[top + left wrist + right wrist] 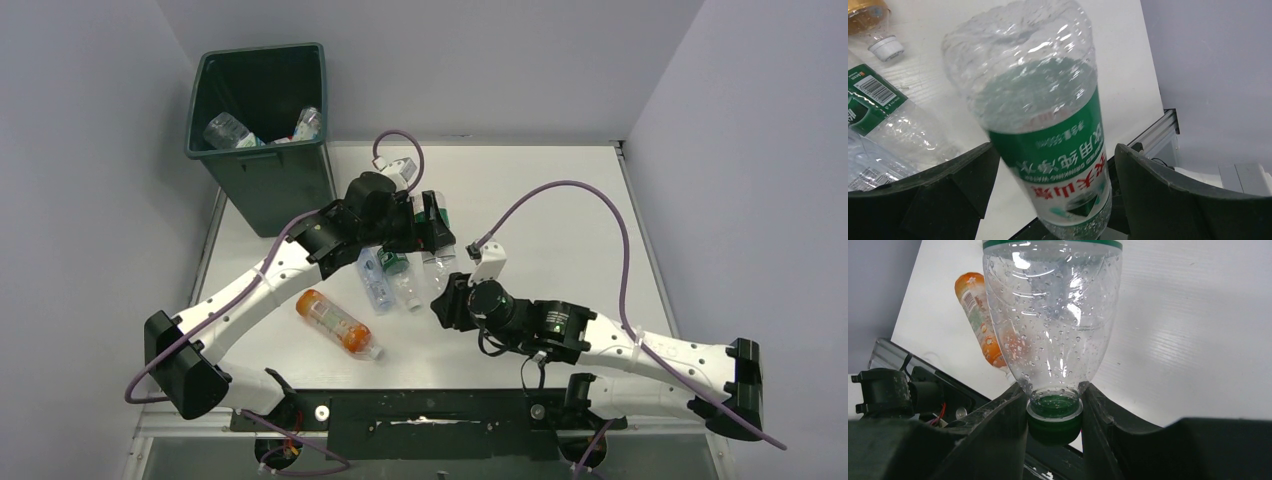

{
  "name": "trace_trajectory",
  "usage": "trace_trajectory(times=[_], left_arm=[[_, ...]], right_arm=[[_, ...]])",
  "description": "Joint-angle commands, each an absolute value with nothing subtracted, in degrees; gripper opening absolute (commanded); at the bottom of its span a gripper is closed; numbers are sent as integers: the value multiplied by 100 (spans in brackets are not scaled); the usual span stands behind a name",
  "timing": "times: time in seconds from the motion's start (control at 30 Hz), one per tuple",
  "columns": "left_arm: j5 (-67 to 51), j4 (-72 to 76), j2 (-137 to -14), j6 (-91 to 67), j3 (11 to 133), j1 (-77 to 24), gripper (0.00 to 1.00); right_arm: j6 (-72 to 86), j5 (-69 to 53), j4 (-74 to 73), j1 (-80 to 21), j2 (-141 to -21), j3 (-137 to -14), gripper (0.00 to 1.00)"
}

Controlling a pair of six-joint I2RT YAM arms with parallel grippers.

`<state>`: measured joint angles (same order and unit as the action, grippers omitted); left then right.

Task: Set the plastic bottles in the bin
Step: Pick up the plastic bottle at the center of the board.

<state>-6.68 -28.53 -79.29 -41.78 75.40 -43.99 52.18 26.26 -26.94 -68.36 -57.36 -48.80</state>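
Right wrist view: tight clamp of right gripper (1054, 396) on green cap (1054, 426) of green-label bottle (1053, 315), held above table (1198, 340). Neck grip probably meant for handover: bottle body between spread fingers of left gripper (1054, 150), no contact visible. Position: centre of top view.

Count: one bin (262, 185) upper left, two binned bottles (226, 131) visible inside. Lying on table, centre-left: one orange bottle (338, 320), two clear bottles (377, 280).

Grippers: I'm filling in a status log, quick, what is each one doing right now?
Left gripper: open, fingers either side of the green-label bottle, not gripping it.
Right gripper: closed on that bottle's green-capped neck.
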Motion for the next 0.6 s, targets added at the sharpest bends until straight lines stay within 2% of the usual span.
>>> trace_trajectory(times=[0.0, 0.33, 0.47, 0.57], left_arm=[[-545, -2366, -7758, -4241, 7576, -4468, 86], [-492, -2339, -7813, -4254, 7494, -4512, 86], [-501, -2321, -7838, -4256, 7469, -4516, 80], [-516, -2312, -7863, -4259, 7478, -4512, 73]], right_arm=[[5008, 2645, -2156, -6975, -5842, -5220, 20], [4840, 2637, -1892, -7080, -5851, -5212, 20], [4785, 2650, -1791, -7093, -5780, -5164, 20], [4758, 2639, -1756, -7099, -5759, -5153, 20]])
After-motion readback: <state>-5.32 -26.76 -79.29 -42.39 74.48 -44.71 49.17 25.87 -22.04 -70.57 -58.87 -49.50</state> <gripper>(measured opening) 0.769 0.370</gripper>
